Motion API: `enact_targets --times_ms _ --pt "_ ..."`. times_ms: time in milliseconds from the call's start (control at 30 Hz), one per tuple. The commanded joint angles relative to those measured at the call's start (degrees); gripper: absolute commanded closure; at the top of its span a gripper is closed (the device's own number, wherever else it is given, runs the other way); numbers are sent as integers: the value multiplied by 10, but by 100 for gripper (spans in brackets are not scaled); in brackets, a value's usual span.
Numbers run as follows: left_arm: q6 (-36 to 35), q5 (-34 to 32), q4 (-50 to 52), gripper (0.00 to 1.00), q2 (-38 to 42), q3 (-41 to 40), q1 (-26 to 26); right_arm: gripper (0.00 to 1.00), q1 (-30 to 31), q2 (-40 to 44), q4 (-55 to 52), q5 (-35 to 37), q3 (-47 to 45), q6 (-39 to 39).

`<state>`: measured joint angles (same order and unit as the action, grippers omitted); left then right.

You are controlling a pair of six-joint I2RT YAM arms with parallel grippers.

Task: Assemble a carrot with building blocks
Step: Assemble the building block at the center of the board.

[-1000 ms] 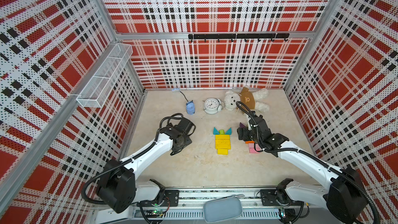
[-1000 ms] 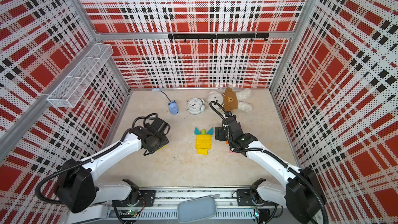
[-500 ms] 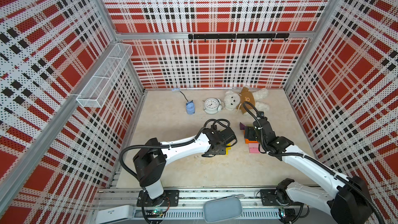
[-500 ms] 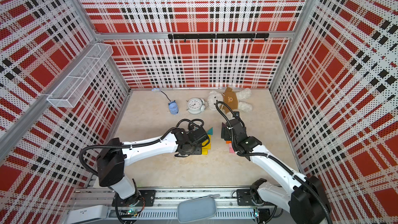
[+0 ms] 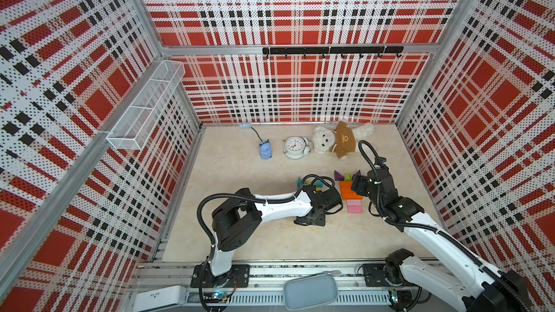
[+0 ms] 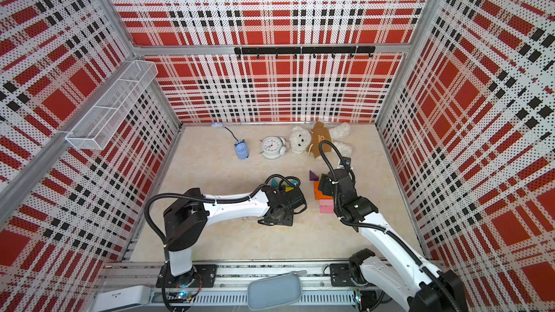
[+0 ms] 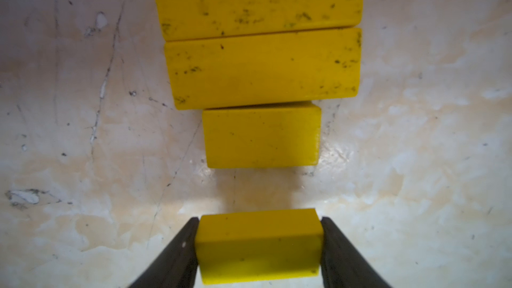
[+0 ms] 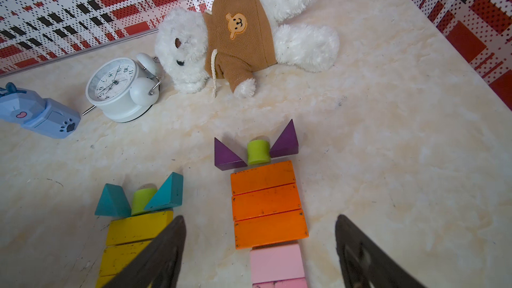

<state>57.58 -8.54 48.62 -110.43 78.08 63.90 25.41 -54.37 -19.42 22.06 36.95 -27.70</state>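
Two carrot figures lie side by side on the tabletop (image 5: 240,175). One is a column of yellow bars (image 8: 135,227), scuffed with dark marks, topped by a lime-green stub (image 8: 141,199) between two teal triangles (image 8: 112,202). Just beside it, three orange bars (image 8: 266,203) carry a second stub (image 8: 258,152) flanked by purple triangles (image 8: 227,155), with pink blocks (image 8: 277,263) at the narrow end.

The left gripper (image 7: 259,219) is clamped on a small yellow block (image 7: 257,247). This block is in line with the yellow column but apart from the short yellow piece (image 7: 261,137) at its end. The right gripper (image 8: 259,216) stands wide over the orange bars, holding nothing.

In both top views the left arm (image 5: 279,205) covers most of the yellow column. Whether the held block touches the tabletop cannot be told. The pink blocks run off the frame edge in the right wrist view.
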Motion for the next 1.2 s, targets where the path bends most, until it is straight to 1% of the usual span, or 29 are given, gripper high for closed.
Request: enact_targets --times_ms 0,100,400,1167 --pt "3 9 -22 35 -19 13 -5 14 -1 5 25 -7 -2 -6" --pt "5 18 -35 35 -22 6 -11 14 -1 6 27 -9 -4 -5" --pt "-1 12 -31 35 -21 -3 -21 14 -1 10 30 -15 -6 -4" --pt "-28 16 -35 32 -39 4 -41 14 -1 9 37 -30 -7 -3"
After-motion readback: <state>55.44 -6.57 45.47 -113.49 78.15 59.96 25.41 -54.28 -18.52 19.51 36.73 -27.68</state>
